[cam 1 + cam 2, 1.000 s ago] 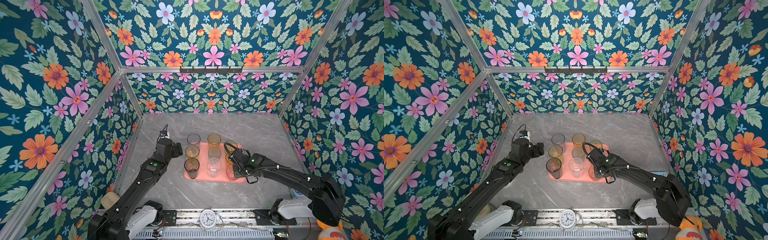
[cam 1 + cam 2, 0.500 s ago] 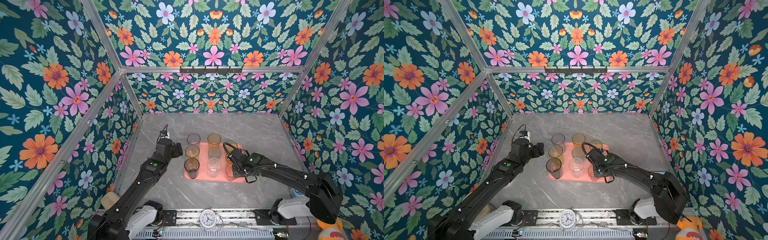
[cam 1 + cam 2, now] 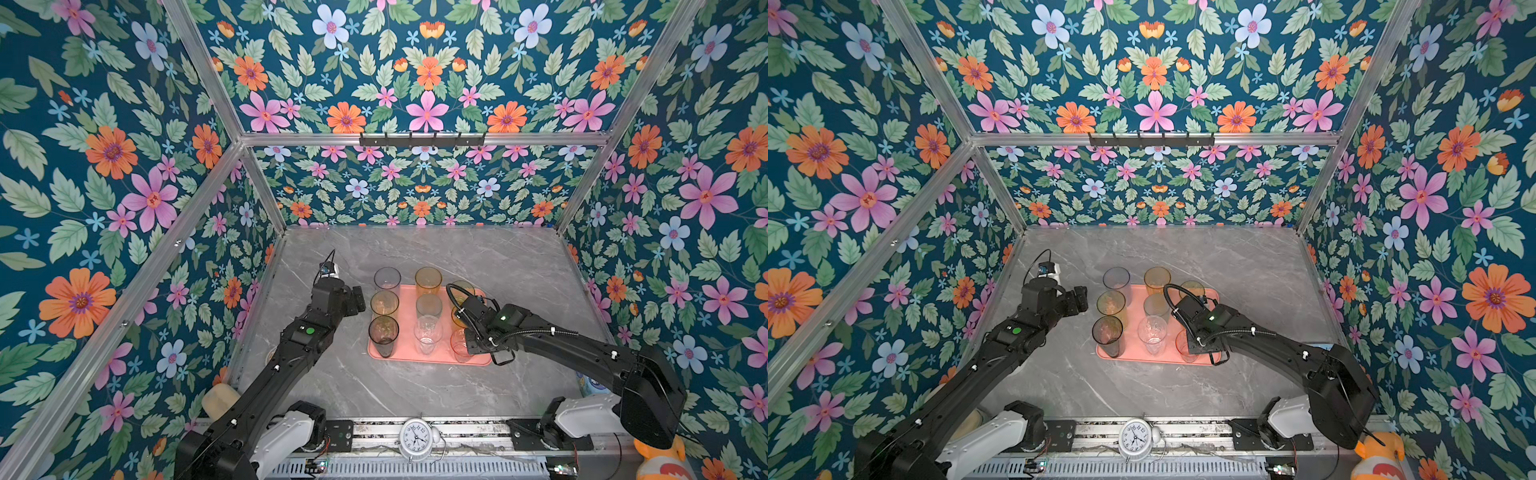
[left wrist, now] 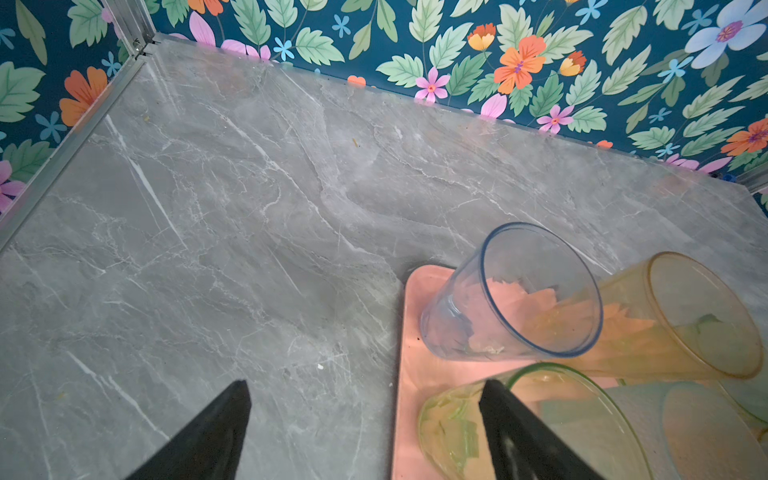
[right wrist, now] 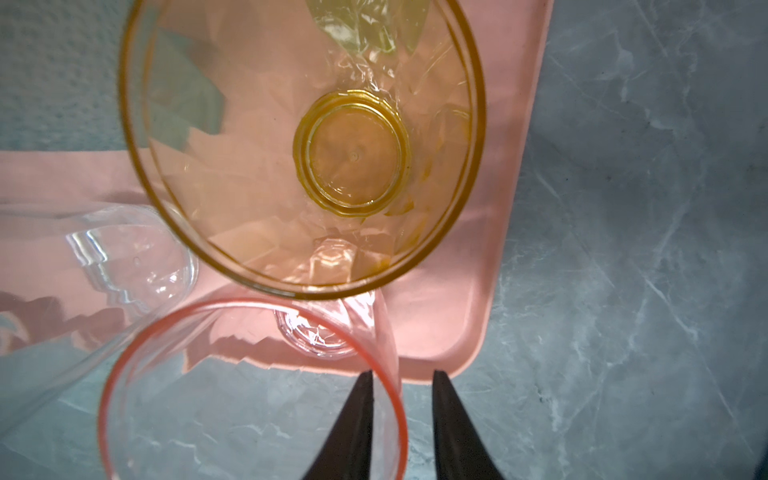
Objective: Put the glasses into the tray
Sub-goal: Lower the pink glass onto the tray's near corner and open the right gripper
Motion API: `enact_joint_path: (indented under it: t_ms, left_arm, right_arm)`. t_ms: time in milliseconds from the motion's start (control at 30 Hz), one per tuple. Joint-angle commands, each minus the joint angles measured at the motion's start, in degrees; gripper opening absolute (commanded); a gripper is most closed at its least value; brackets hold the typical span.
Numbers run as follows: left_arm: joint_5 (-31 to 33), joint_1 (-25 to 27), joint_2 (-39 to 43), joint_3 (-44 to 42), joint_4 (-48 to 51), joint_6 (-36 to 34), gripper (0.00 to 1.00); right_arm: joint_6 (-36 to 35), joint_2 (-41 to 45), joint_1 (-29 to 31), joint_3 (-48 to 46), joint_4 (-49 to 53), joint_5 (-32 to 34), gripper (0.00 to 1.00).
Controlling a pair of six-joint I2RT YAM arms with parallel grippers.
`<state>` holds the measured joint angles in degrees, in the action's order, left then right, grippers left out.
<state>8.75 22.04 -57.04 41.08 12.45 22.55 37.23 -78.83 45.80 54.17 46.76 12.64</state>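
**A:** What do both top views show?

**B:** One salmon-pink tray [image 3: 432,360] lies on a grey marble table [image 3: 374,395]. Nine glasses [image 3: 429,306] stand upright on it, three rows of three. The left gripper [image 3: 358,297] hovers just beside the tray's left edge. The right gripper [image 3: 471,341] points down at the pink glass [image 3: 459,348] in the near right corner.

**A:** The left wrist view?

**B:** Two black fingers [image 4: 224,428] are spread wide, holding nothing. One crosses in front of a green glass [image 4: 540,428] on the tray.

**A:** The right wrist view?

**B:** The fingers stand slightly apart, astride the pink glass's wall. One is inside the rim and one outside, and neither pinches it. The glass's base sits on the tray near the corner. An amber glass [image 5: 353,153] stands just beside it.

**A:** How should this step be done?

**B:** It looks like the release of the last glass. Part the fingers a little wider, then lift straight up so the inner finger clears the rim without hooking it. Avoid any sideways swing, because the amber neighbour is close and would likely tip.

**A:** The counts?

**B:** One tray, two grippers, and nine glasses, all apparently on the tray.
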Motion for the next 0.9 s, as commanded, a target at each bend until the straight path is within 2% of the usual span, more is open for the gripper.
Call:
enact_joint_path:
  t_ms: [0,333,867]
  left_arm:
    - [0.13,0.0,0.0,0.42,-0.32,0.04,0.89]
    - [0.15,-0.07,-0.01,0.72,-0.01,-0.05,0.89]
    - [0.3,-0.07,-0.27,1.19,-0.05,-0.28,0.89]
  right_arm:
    - [1.0,0.03,0.01,0.31,1.54,1.48,0.27]
    - [1.17,-0.13,-0.22,0.53,3.56,3.35,0.27]
    - [0.35,0.77,-0.45,2.64,4.24,2.43,0.27]
